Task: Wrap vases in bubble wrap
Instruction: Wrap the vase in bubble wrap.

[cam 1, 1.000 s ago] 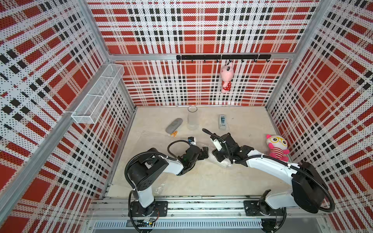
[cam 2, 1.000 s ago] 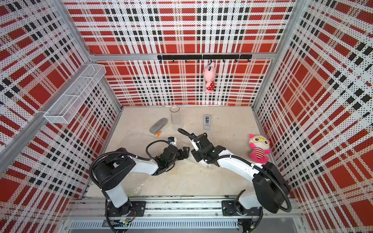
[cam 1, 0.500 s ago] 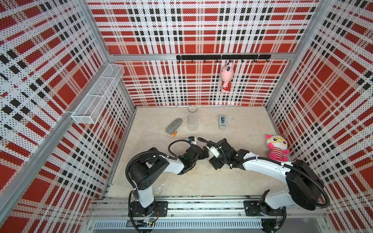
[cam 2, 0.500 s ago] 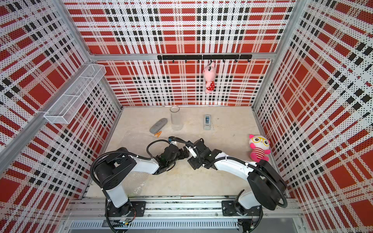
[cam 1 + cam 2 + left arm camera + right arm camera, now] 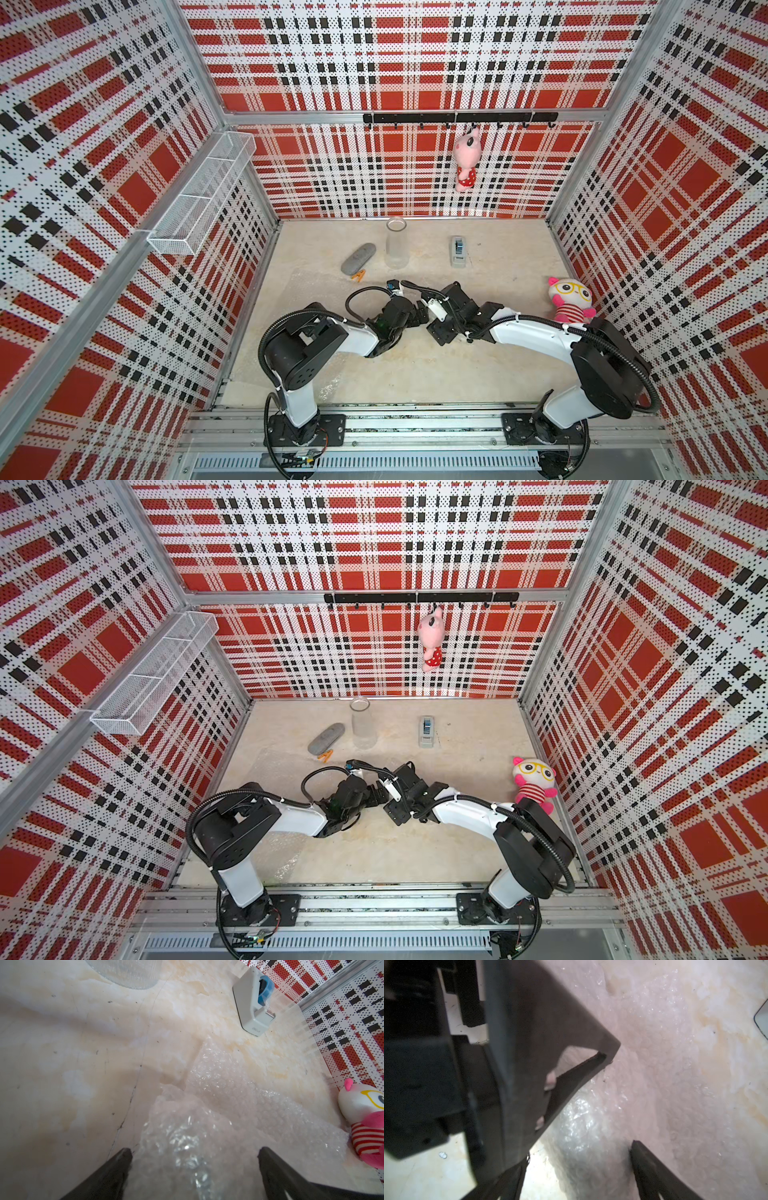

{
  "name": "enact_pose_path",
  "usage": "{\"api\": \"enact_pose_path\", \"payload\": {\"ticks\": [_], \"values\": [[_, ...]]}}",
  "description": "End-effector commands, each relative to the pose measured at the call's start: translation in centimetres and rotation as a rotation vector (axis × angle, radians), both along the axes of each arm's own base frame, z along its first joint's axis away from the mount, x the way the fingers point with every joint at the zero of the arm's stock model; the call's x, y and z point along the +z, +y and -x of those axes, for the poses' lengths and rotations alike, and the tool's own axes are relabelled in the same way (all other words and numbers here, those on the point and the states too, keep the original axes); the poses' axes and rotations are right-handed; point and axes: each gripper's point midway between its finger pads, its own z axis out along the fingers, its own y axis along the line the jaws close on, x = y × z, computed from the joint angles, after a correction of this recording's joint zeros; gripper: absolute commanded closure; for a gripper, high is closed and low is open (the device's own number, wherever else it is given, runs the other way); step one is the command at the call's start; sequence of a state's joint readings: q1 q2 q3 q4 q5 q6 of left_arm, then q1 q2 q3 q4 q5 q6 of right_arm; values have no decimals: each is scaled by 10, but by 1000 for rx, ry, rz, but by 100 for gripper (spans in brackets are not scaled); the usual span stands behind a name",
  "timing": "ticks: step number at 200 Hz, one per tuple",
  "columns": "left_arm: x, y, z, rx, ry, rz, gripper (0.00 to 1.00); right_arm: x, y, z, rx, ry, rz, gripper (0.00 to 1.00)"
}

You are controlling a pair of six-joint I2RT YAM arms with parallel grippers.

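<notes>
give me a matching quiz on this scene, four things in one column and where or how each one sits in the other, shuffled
Things:
1. clear glass vase
2. grey case
3. pink plush
4. plush with yellow glasses

Places:
a. hangs from the hook rail on the back wall
b. lies flat next to an orange clip
c. stands upright near the back of the table
d. sits on the table next to a side wall

Pairs: 1-c, 2-b, 3-a, 4-d
</notes>
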State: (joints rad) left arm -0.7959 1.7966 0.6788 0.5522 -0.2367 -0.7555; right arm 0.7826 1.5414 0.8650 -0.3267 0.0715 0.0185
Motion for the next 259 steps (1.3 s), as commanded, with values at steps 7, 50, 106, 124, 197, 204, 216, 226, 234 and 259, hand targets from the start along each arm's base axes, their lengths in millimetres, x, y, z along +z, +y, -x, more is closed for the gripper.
{"api": "enact_pose_path", "payload": {"ticks": [7,50,106,124,197,204,216,226,234,259], "values": [[-10,1,0,-21,24,-35,3,-1,-9,11,16,29,46,18],[-9,9,-2,-7,27,-36,3,-1,-17,6,-7,15,71,11],[-11,7,-2,-13,32,-35,3,-8,-16,12,1,51,44,7],[-8,7,-3,-11,33,-24,3,-15,-14,18,7,80,34,15],[2,32,-5,36,42,21,3,-30,1,32,55,135,59,18],[4,36,-5,44,39,25,3,-32,3,32,59,140,66,18],[7,42,-6,58,39,35,3,-33,7,32,67,143,71,19],[9,49,-7,73,40,48,2,-34,9,31,70,139,79,22],[12,56,-7,85,40,58,2,-34,11,29,67,135,82,25],[26,83,-9,151,7,74,2,-30,21,22,75,113,63,35]]}}
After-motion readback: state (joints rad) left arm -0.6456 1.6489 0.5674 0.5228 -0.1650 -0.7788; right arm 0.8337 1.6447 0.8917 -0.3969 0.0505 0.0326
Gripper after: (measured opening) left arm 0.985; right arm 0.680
